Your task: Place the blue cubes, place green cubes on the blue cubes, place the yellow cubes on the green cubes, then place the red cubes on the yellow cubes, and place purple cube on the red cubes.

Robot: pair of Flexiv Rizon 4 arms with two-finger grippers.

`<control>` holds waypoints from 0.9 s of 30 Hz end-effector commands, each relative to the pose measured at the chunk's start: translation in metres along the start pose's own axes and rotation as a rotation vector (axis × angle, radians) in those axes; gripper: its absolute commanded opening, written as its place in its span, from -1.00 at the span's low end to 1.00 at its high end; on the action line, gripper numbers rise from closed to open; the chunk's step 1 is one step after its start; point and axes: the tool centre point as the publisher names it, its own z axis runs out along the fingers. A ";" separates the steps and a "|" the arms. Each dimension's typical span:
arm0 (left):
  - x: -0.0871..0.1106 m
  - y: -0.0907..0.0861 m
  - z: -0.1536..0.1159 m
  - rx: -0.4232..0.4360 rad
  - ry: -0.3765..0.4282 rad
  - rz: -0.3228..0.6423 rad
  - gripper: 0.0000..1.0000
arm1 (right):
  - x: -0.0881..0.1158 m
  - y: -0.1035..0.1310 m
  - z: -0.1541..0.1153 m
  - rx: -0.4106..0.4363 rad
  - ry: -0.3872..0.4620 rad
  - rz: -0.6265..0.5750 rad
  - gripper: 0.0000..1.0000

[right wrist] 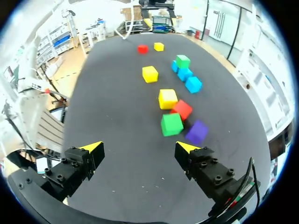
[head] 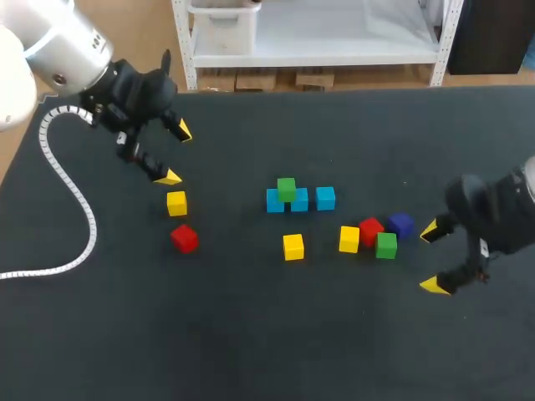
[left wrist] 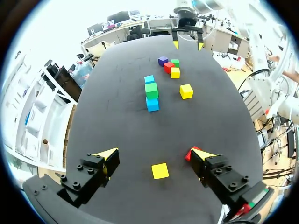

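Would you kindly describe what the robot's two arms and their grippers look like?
The left arm has a rounded silver-white link ending in a black wrist, and a white spiral-wrapped cable runs from it. The right arm shows mostly black housing. The left gripper and right gripper each have two black, bolt-studded fingers with wedge-shaped yellow tips.

Black table (head: 251,351), matte felt-like top, bright even light, faint soft shadows
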 end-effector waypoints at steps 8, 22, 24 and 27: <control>0.001 0.001 0.000 0.002 -0.001 0.002 1.00 | 0.018 -0.029 0.022 0.038 -0.015 -0.015 1.00; 0.001 0.001 0.000 0.002 -0.001 0.002 1.00 | 0.009 -0.050 0.049 -0.016 -0.036 -0.019 1.00; 0.001 0.001 0.000 0.002 -0.001 0.002 1.00 | 0.009 -0.053 0.053 -0.021 -0.036 -0.018 1.00; 0.001 0.001 0.000 0.002 -0.001 0.002 1.00 | 0.008 -0.057 0.058 -0.030 -0.038 -0.018 1.00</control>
